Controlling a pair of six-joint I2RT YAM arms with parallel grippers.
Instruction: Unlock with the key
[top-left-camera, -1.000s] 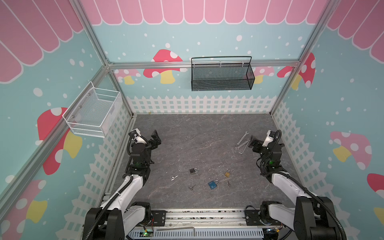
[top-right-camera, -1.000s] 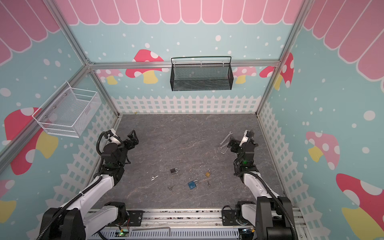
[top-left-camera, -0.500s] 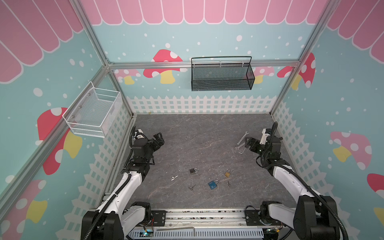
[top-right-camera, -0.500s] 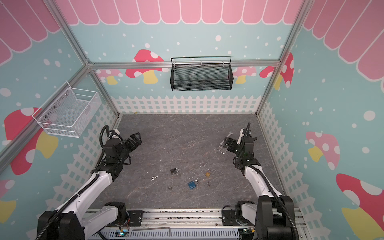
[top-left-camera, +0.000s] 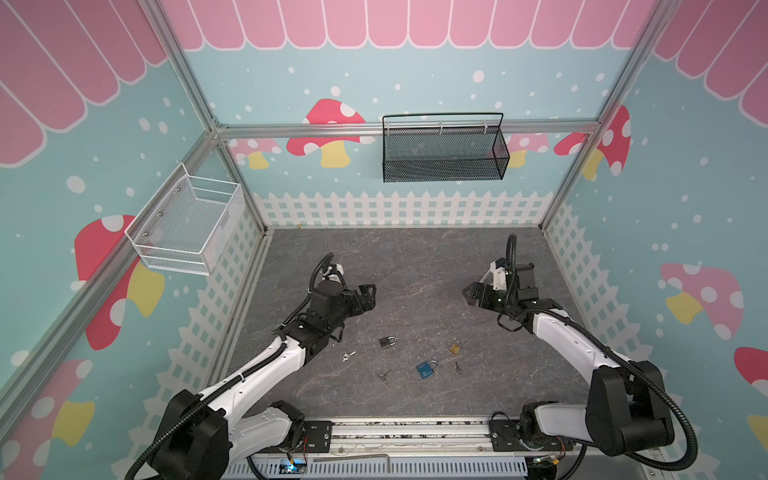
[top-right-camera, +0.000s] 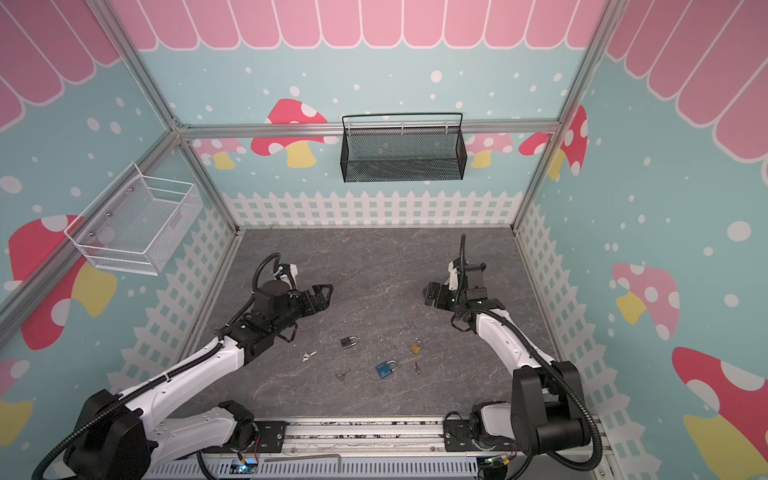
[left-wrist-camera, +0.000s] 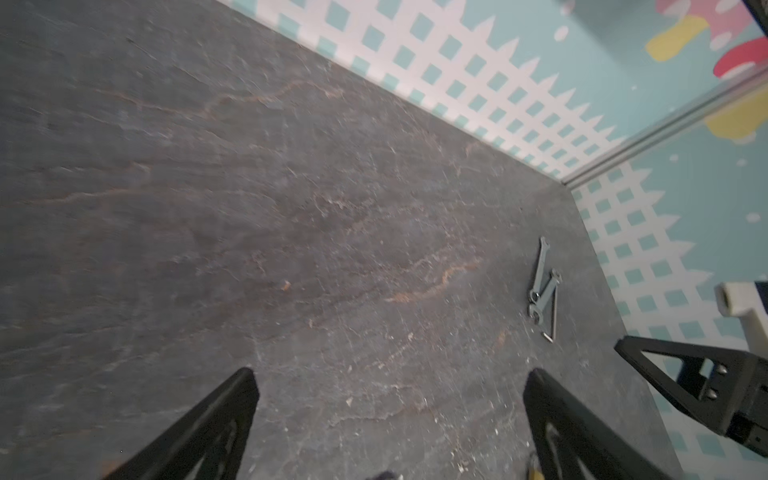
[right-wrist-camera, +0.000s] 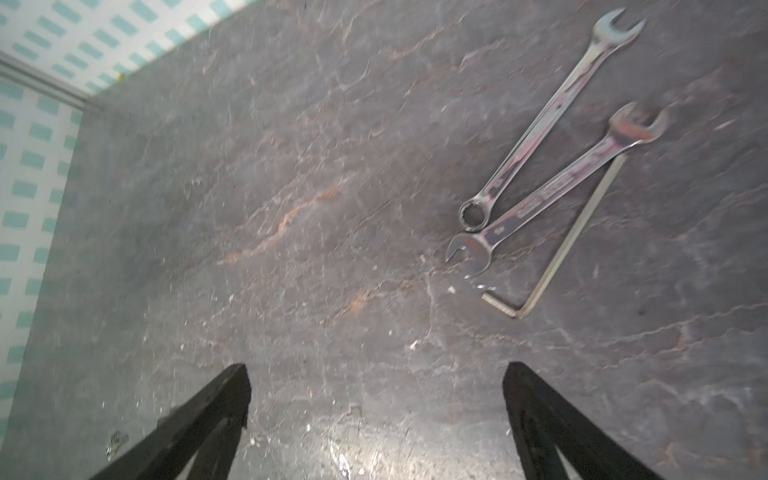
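We see the left gripper (top-left-camera: 371, 297) and right gripper (top-left-camera: 468, 296), jaws spread wide and empty, well apart from the blue padlock (top-left-camera: 426, 370) and a key (top-left-camera: 458, 368)

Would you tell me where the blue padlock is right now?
In both top views the blue padlock lies on the table front of centre, with the brass padlock behind it to the right.

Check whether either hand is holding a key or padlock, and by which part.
Nothing is held. The left hand and right hand are both open and empty; the padlocks and keys lie on the table.
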